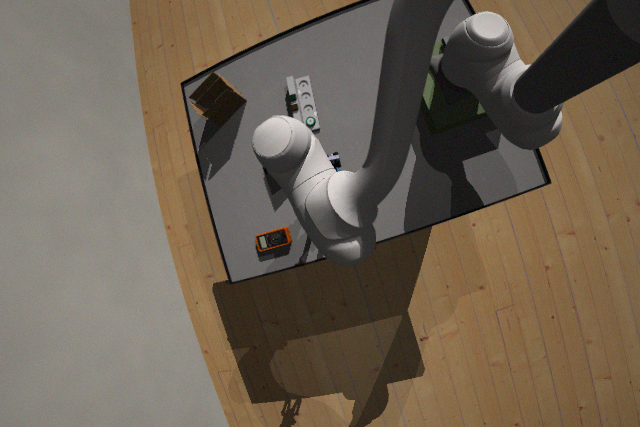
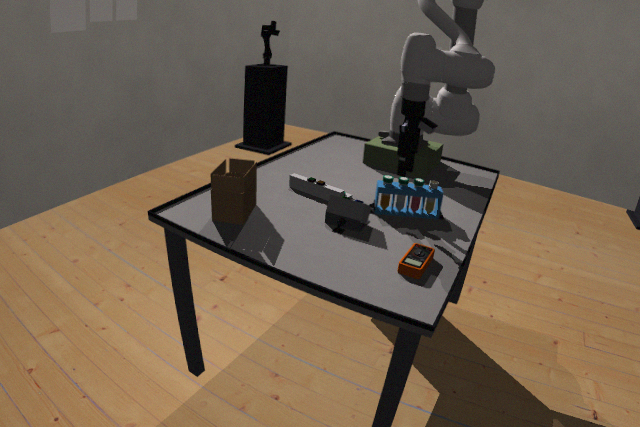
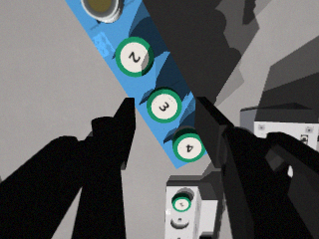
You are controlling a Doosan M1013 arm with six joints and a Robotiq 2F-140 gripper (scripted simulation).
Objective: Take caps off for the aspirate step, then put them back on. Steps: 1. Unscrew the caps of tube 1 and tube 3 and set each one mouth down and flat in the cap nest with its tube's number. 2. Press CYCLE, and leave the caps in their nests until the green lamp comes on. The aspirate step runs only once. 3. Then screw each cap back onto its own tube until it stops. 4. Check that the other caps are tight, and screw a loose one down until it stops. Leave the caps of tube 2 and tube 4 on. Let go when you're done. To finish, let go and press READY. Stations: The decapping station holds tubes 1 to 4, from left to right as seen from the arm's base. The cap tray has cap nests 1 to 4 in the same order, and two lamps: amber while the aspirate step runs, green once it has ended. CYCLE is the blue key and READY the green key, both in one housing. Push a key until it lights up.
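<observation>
1. The black two-fingered pincer (image 3: pixel 164 112) hangs over the blue rectangular tube station (image 3: pixel 111 55) on the grey bench (image 2: pixel 310 251); its fingers stand partly apart and hold nothing
2. In the wrist view the green-rimmed white round cap marked 3 (image 3: pixel 163 106) lies between the two fingertips, still on its tube, with a gap on either side
3. The like cap marked 2 (image 3: pixel 133 57) and the like cap marked 4 (image 3: pixel 188 147) sit on their tubes on either side of it
4. The tube 1 mouth (image 3: pixel 101 6) at the top edge is uncapped
5. The green-rimmed cap marked 1 (image 3: pixel 180 203) lies flat in an end nest of the pale grey cap tray (image 1: pixel 303 97)
6. An orange handheld meter (image 2: pixel 415 260) and a brown open cardboard box (image 2: pixel 233 189) stand well apart from the station
</observation>
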